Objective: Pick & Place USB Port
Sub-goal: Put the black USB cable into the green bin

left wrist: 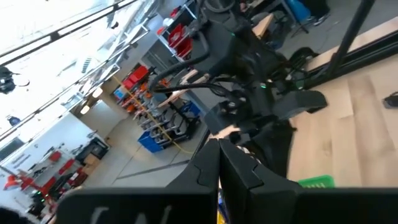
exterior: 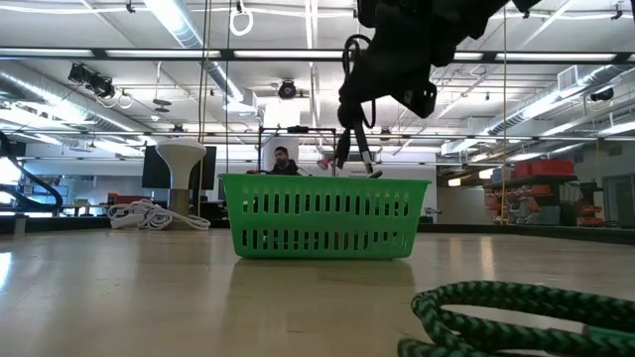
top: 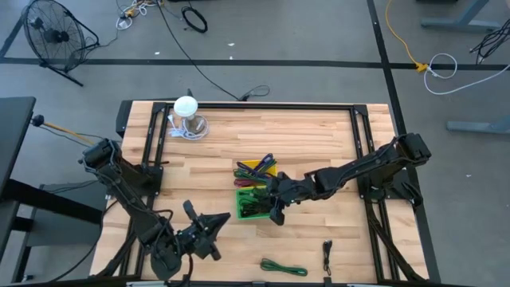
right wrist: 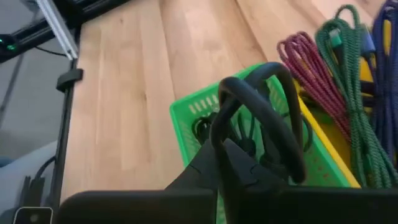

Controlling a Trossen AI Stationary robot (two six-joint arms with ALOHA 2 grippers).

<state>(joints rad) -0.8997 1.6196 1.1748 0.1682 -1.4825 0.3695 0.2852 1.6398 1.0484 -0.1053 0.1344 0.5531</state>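
One black cable [right wrist: 264,115] is what I have in hand right now, looped and hanging from my right gripper [right wrist: 219,146] directly above the green basket [right wrist: 193,118], its fingers pressed fully together on the cable. In the low view the cable's ends dangle just above the basket's rim [exterior: 322,181], not yet down inside, so I judge this piece as carried over but not released. Some dark cables already lie in the green basket, and the yellow bin [top: 256,167] touching its far side holds coloured cables, so part of the sorting looks done. Two pieces are left on the bench [top: 319,135]: a green coiled cable [top: 283,268] near the front edge and a small black cable [top: 327,257] just to its right, both well apart from the basket. My left gripper [top: 209,236] waits raised at the near left of the bench, fingers shut and holding nothing that I can see. A white lamp-like object [top: 186,112] with a coiled white cable stands at the far left, away from the work.
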